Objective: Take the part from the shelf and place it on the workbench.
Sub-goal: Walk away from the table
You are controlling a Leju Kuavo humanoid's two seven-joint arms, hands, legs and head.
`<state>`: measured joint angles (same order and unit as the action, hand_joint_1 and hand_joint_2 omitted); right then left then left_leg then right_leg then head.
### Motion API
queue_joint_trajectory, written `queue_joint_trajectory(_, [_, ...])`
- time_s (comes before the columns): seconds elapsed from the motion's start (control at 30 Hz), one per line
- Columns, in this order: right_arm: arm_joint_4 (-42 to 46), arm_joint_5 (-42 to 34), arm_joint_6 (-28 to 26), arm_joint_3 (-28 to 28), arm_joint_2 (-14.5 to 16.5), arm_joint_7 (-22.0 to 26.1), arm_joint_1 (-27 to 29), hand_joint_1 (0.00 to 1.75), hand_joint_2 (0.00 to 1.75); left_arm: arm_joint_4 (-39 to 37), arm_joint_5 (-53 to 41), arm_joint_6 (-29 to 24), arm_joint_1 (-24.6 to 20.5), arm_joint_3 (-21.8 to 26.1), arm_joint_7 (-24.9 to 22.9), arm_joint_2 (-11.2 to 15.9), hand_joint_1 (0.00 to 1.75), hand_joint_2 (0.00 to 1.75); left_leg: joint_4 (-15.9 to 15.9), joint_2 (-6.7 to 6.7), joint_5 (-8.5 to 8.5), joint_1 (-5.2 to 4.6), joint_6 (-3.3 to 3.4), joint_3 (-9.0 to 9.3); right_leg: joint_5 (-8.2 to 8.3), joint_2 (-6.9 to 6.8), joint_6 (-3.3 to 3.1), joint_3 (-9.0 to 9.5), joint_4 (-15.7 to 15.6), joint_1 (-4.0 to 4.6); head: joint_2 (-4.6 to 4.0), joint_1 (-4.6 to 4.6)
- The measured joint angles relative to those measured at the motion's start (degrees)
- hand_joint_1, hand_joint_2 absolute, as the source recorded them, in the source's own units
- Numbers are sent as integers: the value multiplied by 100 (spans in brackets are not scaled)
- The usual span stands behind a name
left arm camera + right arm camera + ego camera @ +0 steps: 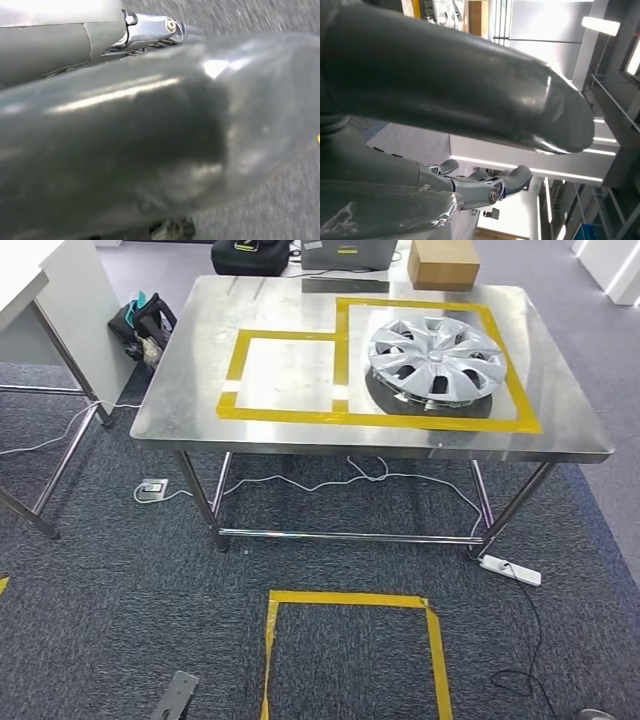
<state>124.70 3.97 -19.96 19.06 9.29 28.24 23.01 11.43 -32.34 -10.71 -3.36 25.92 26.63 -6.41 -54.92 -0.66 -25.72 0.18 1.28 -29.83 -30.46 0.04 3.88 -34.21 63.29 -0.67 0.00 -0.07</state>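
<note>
On workbench (189, 410), hubcap (436, 357) flat, face up, inside taped outline (521, 390).

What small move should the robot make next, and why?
Probably turn away from the workbench: the wheel cover already lies flat inside the larger yellow tape frame, and the right hand looks empty.

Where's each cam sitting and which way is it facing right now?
Head view: high on the body, facing forward and down at the steel workbench with the hubcap and the taped floor square.
Left wrist view: behind the left hand, facing down at grey carpet, thick thumb across it.
Right wrist view: behind the right hand, facing up at ceiling lights.
Shared: head and left wrist views both show carpet.
</note>
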Motion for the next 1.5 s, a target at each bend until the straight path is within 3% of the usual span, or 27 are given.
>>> queue_joint_trajectory(0.07, [-29,-45,9,10,1,-5,-11,0,0,-1,-88,-20,5,-79,-21,-45,0,0,-4,-64,27,-21,43,-53,-346,0,18,-339,775,1,0,12])
queue_joint_trajectory(0.1, [-45,-61,14,13,2,-8,-9,0,0,-2,-132,-33,14,-115,-40,-57,0,0,-7,-102,39,-33,55,-74,-393,-1,18,-414,975,1,0,14])
queue_joint_trajectory(0.13, [-58,-72,22,16,3,-11,-8,0,0,-2,-164,-49,24,-148,-65,-63,0,0,-9,-141,47,-43,61,-84,-319,-7,11,-362,925,2,0,14])
queue_joint_trajectory(0.17, [-67,-80,30,21,3,-15,-6,0,0,-2,-187,-63,32,-176,-89,-64,0,0,-12,-183,52,-51,62,-87,-161,-31,-3,-198,658,4,0,13])
queue_joint_trajectory(0.23, [-74,-102,47,38,5,-21,-11,0,0,-2,-210,-76,46,-214,-130,-61,0,0,-31,-261,54,-73,44,-84,170,-208,-43,280,-188,29,0,16])
queue_joint_trajectory(0.3, [-75,-126,61,57,8,-23,-22,0,0,-2,-222,-71,64,-234,-153,-52,0,0,-54,-343,59,-101,-2,-91,289,-343,-95,514,-685,63,0,14])
queue_joint_trajectory(0.4, [-75,-183,95,102,11,-31,-1,0,0,-2,-218,-65,74,-249,-168,-44,0,0,-71,-451,63,-98,-90,-100,317,-225,-182,475,-722,72,0,16])
queue_joint_trajectory(0.47, [-76,-212,158,133,16,-41,-7,0,0,-2,-204,-73,69,-255,-181,-41,0,0,-280,-300,-118,-82,-168,-184,376,-123,-249,465,-736,40,0,8])
queue_joint_trajectory(0.53, [-86,-198,221,145,22,-51,-35,0,0,-2,-154,-71,71,-260,-256,-40,0,0,-939,-70,-526,-60,-227,-462,426,-15,-291,422,-740,17,0,-1])
queue_joint_trajectory(0.57, [-98,-183,239,147,25,-62,-50,0,0,-2,-81,-37,72,-249,-328,-40,0,0,-1334,-20,-711,-50,-239,-633,445,48,-298,392,-737,15,0,1])
queue_joint_trajectory(0.6, [-114,-167,249,148,29,-78,-65,0,0,-2,25,23,71,-219,-410,-40,0,0,-1625,2,-806,-43,-244,-757,459,113,-297,368,-736,15,0,1])
queue_joint_trajectory(0.63, [-136,-156,251,149,33,-102,-81,0,0,-2,142,91,66,-175,-490,-40,0,0,-1724,13,-785,-38,-242,-795,473,183,-289,351,-733,13,0,1])
queue_joint_trajectory(0.7, [-194,-156,254,149,39,-158,-120,0,0,-2,313,173,50,-67,-598,-40,0,0,-1290,75,-447,-26,-228,-573,492,324,-266,337,-724,5,0,2])
queue_joint_trajectory(0.77, [-281,-186,255,149,42,-210,-183,0,0,-2,388,190,35,21,-648,-39,0,0,-515,313,-111,7,-208,-199,503,457,-225,308,-696,4,0,3])
queue_joint_trajectory(0.83, [-379,-216,262,150,45,-238,-244,0,0,-2,418,199,23,93,-678,-38,0,0,-135,473,-44,22,-172,-39,529,575,-155,238,-673,1,0,7])
queue_joint_trajectory(0.9, [-483,-240,274,157,46,-262,-273,0,0,-2,425,166,15,143,-695,-35,0,0,-98,386,-45,12,-101,-48,568,661,-76,162,-685,-18,0,6])
queue_joint_trajectory(0.97, [-607,-262,278,169,48,-281,-306,0,0,-2,459,83,12,188,-700,-29,0,0,-68,258,-16,20,-23,-49,475,467,-19,54,-546,-10,0,34])
queue_joint_trajectory(1.03, [-764,-297,257,183,52,-291,-376,0,0,-2,514,-6,29,255,-686,-24,0,0,-53,115,-8,18,20,-52,136,153,19,-229,55,5,0,69])
queue_joint_trajectory(1.1, [-1019,-496,251,268,54,-392,-465,0,0,-2,566,-49,65,327,-701,-16,0,0,-54,-43,-12,6,32,-58,-174,50,52,-555,794,0,0,75])
queue_joint_trajectory(1.13, [-1213,-680,288,367,55,-490,-529,0,0,-2,583,-48,78,360,-732,-10,0,0,-54,-119,-12,2,33,-59,-188,34,62,-602,935,-2,0,76])
queue_joint_trajectory(1.17, [-1465,-893,360,513,54,-602,-617,0,0,-2,599,-39,85,392,-769,-4,0,0,-55,-189,-13,1,32,-57,-96,16,64,-527,837,-3,0,76])
queue_joint_trajectory(1.23, [-2113,-1204,603,935,52,-779,-846,0,0,-2,629,-24,87,449,-816,4,0,0,-56,-303,-18,-6,21,-41,245,-111,46,-96,104,2,0,78])
queue_joint_trajectory(1.3, [-2991,-1339,949,1517,45,-895,-1123,0,0,-2,694,-31,86,521,-822,11,0,0,-70,-376,-30,-33,-21,-24,434,-270,-15,258,-541,29,0,71])
queue_joint_trajectory(1.33, [-3488,-1371,1139,1836,42,-948,-1250,0,0,-2,732,-38,83,567,-822,14,0,0,-75,-404,-34,-42,-49,-17,448,-309,-52,318,-676,46,0,67])
queue_joint_trajectory(1.4, [-4597,-1330,1384,2495,35,-1016,-1452,0,0,-2,785,-49,78,653,-820,18,0,0,-69,-450,-33,-34,-114,-7,454,-243,-130,315,-700,70,0,61])
queue_joint_trajectory(1.47, [-5747,-1148,1297,3095,33,-1022,-1627,0,0,-2,802,-80,74,718,-824,26,0,0,-161,-333,-131,-14,-192,-40,488,-171,-203,336,-721,53,0,54])
queue_joint_trajectory(1.5, [-6298,-1053,1142,3342,33,-1051,-1729,0,0,-2,802,-115,75,747,-841,30,0,0,-359,-222,-270,-8,-226,-123,512,-125,-238,346,-733,33,0,51])
